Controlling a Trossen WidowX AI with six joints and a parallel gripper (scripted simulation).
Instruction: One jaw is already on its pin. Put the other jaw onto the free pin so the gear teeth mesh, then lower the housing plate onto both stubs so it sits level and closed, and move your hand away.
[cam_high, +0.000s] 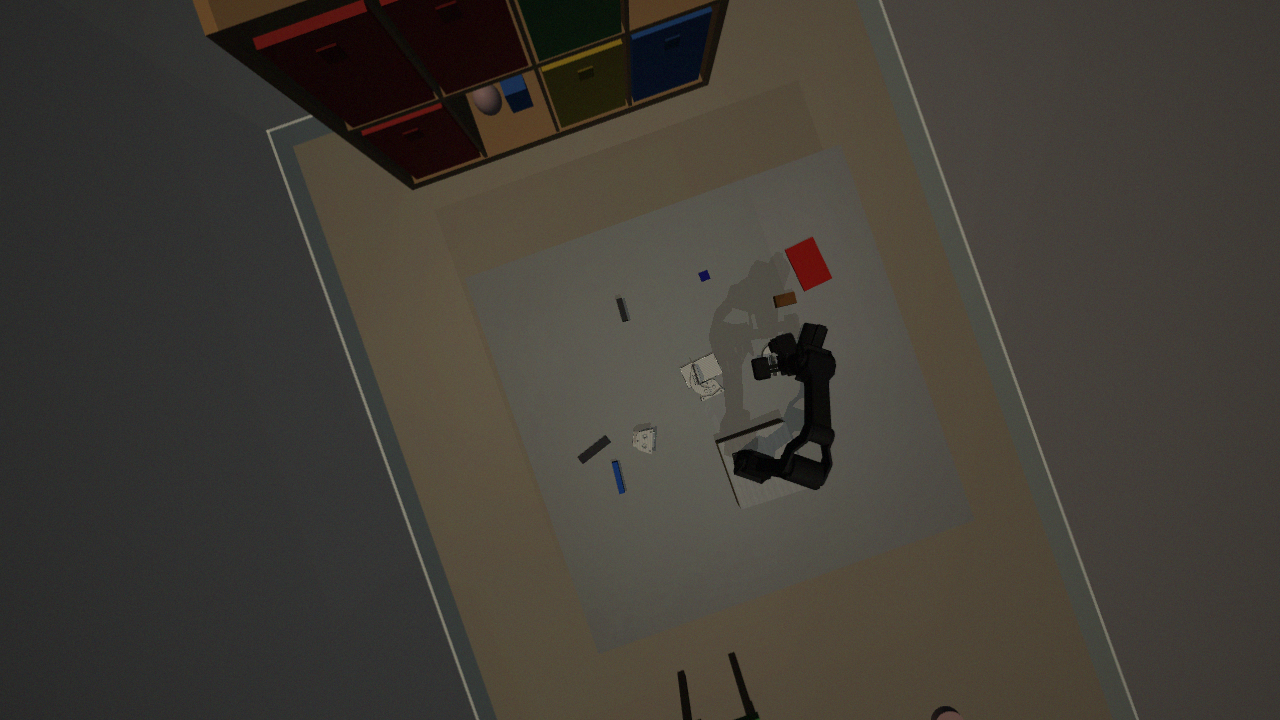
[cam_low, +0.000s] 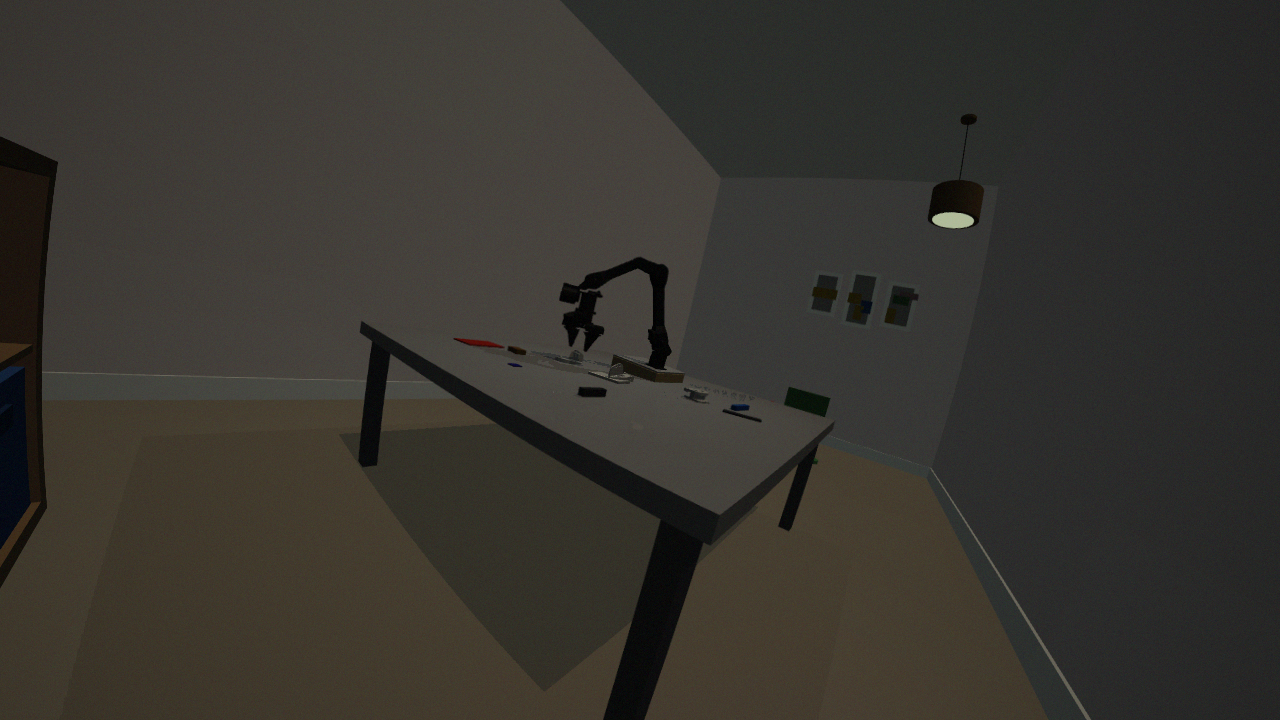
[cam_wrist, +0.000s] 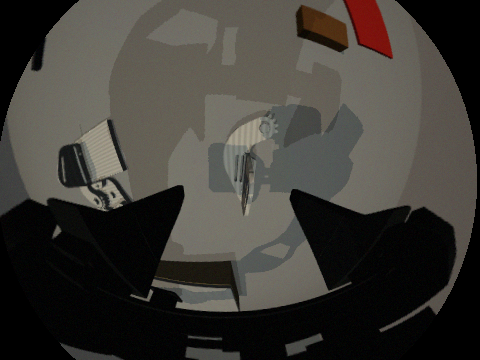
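My gripper (cam_high: 772, 362) (cam_low: 580, 347) (cam_wrist: 239, 192) is open and empty, pointing down above the loose jaw. This jaw (cam_low: 576, 355) (cam_wrist: 241, 137) is a pale, ribbed, curved piece with gear teeth at one end; a thin part of it stands up between the fingertips in the wrist view. The gripper hides most of it in the top view. The white base assembly (cam_high: 708, 365) (cam_low: 612, 376) (cam_wrist: 104, 152) is left of the gripper. Its pins and the mounted jaw cannot be told apart clearly. A small white plate with dark holes (cam_high: 644, 439) (cam_low: 696, 394), apparently the housing plate, lies farther left.
A dark-rimmed tray (cam_high: 726, 474) (cam_wrist: 195, 272) is near the arm's base. A brown block (cam_high: 785, 300) (cam_wrist: 322, 29) and a red pad (cam_high: 808, 264) (cam_wrist: 370, 30) lie beyond the gripper. A blue bar (cam_high: 618, 476), two dark bars (cam_high: 594, 449) (cam_high: 622, 308) and a small blue square (cam_high: 704, 275) also lie out.
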